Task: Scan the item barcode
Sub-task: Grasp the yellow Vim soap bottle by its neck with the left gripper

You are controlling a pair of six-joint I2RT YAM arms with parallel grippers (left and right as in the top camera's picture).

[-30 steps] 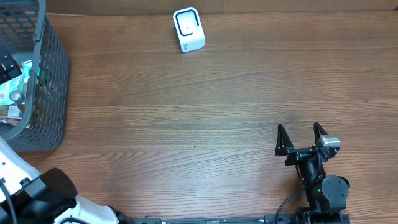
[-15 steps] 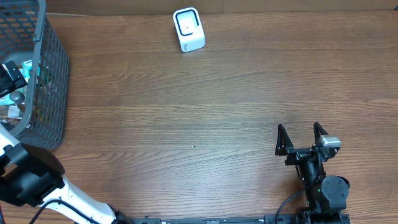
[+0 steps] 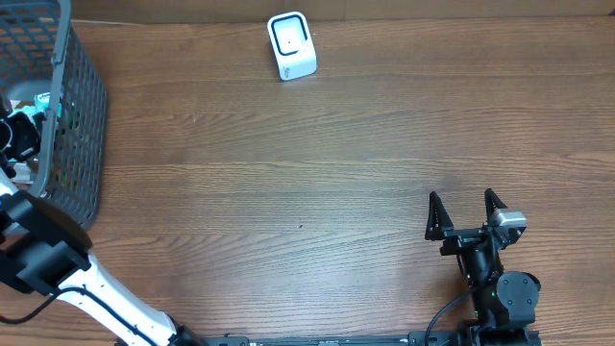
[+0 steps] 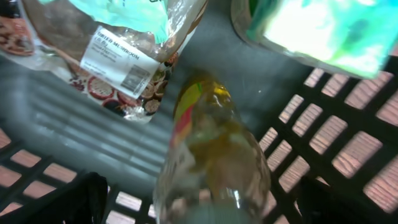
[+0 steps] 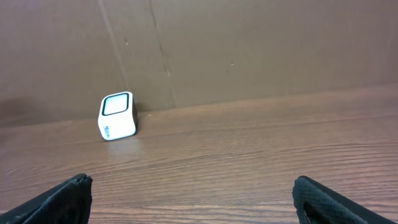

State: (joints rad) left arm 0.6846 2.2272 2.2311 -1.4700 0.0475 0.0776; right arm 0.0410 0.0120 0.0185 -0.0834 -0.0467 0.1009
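The white barcode scanner (image 3: 291, 45) stands at the table's far edge, and it also shows in the right wrist view as the scanner (image 5: 117, 116). My left gripper (image 3: 16, 137) is down inside the grey mesh basket (image 3: 82, 115) at the far left. In the left wrist view the left gripper (image 4: 205, 202) is open, its fingers either side of a clear bottle (image 4: 211, 149) with yellowish contents, not touching it. A dried-mushroom bag (image 4: 118, 62) with a barcode label lies beyond it. My right gripper (image 3: 466, 213) rests open and holds nothing.
A green-and-white packet (image 4: 323, 25) lies in the basket beside the bottle. The basket's mesh sides show wood through them. A brown wall (image 5: 249, 43) backs the table behind the scanner.
My left arm has swung further over the basket and the gripper has sunk deeper among the items. The right arm has not moved.
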